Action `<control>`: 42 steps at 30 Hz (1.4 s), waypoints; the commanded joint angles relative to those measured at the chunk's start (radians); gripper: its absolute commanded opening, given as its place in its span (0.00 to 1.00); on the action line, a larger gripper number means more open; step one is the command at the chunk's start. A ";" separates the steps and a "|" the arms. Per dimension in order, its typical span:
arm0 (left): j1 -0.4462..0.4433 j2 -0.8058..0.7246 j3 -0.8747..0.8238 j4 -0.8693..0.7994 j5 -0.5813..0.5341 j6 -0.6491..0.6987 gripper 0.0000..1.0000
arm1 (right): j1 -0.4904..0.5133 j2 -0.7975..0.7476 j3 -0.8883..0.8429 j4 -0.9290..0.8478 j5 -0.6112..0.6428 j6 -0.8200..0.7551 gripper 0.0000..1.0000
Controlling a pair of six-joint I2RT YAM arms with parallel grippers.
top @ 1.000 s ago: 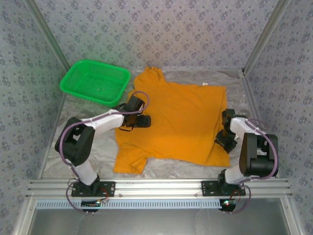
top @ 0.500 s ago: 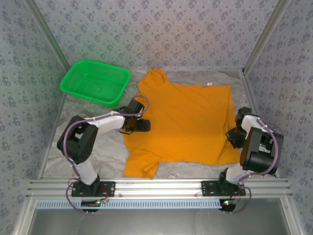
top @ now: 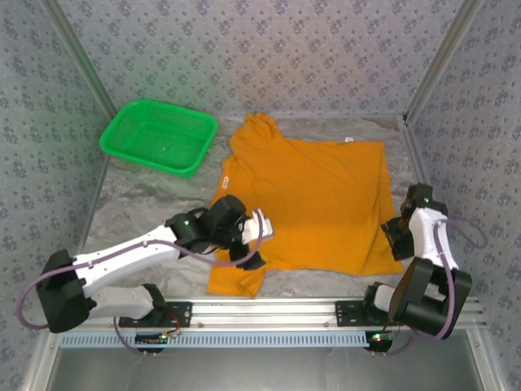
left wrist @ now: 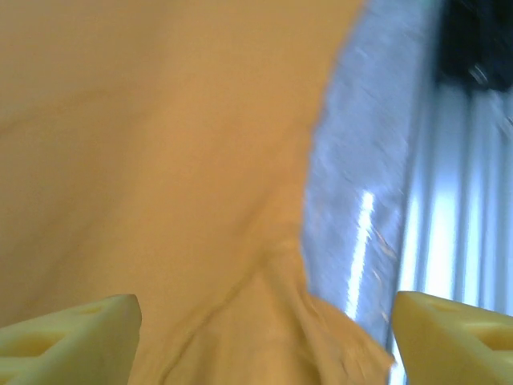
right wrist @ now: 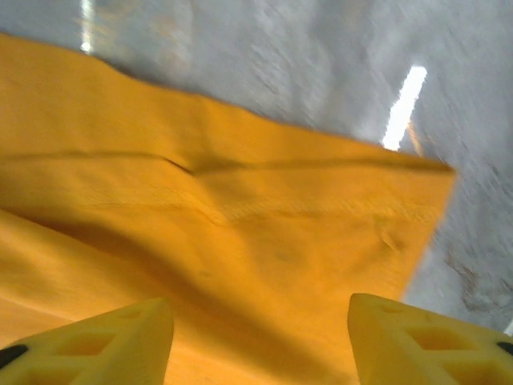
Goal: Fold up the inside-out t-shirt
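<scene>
From above, the inside-out t-shirt [top: 313, 195] is lying spread flat on the crinkled silver worktop [top: 146, 212], just right of the green basket [top: 159, 134]. A small white tag [top: 348, 140] is showing at its far edge. The left pincer [top: 254, 244] is reaching over the shirt's near-left sleeve, and the right pincer [top: 397, 240] is sitting at the shirt's right edge.

In the left wrist view, the left pincer [left wrist: 263, 337] is standing wide open. Its yellow fingers [left wrist: 72, 337] are holding nothing, over orange cloth [left wrist: 160, 160] whose edge is meeting the worktop [left wrist: 353, 200].

In the right wrist view, the right pincer [right wrist: 260, 341] is likewise gaping open and gripping nothing. It is above a creased hem and corner of the t-shirt [right wrist: 240, 224], with bare worktop [right wrist: 304, 64] lying beyond.
</scene>
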 commanded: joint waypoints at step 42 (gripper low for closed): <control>0.360 0.865 0.561 0.125 -0.395 -0.956 0.82 | 0.257 0.640 0.377 0.464 -0.004 -0.194 0.50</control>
